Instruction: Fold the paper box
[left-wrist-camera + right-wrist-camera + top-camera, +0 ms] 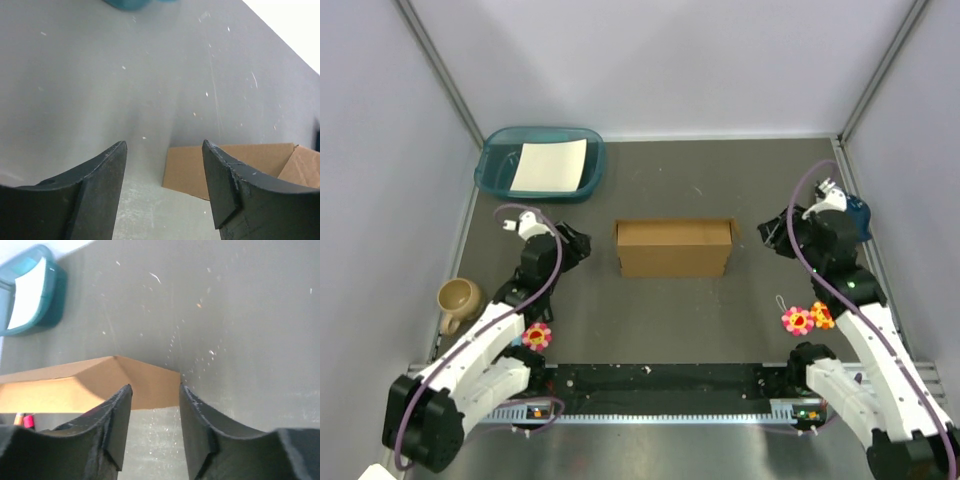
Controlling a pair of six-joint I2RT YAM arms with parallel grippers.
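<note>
**Item 1: paper box (674, 248).** It lies flat on the table (670, 190) between your two grippers and touches neither. It looks closed into its shallow shape. In the left wrist view an end flap (300, 162) seems to stand slightly proud, though you cannot confirm this.

**Item 2: left gripper (164, 146).** The fingers are spread wide and hold nothing. The box sits just ahead of the tips, offset toward the right-hand finger (225, 175).

**Item 3: right gripper (155, 388).** The fingers are parted by a narrower gap and are also empty. A box corner sits just ahead of the gap, and the box body runs off past the left-hand finger (112, 415).

**Item 4: hazards.**
- The box looks light and nothing anchors it. If you press from one side alone, it will likely slide or spin rather than fold.
- A fingertip driven into the corner could crush the corrugation.
- If that flap is loose, it may spring back up once you let go.

**Item 5: surroundings.**
- A teal tray (490, 172) holding a white sheet (550, 165) sits beyond the left fingers, well apart from the box.
- A tan mug (458, 298) stands behind the left fingers, beside that arm.
- Flower ornaments (537, 335) (798, 320) lie by each arm.
- Nothing stands between either set of fingers and the box.
</note>
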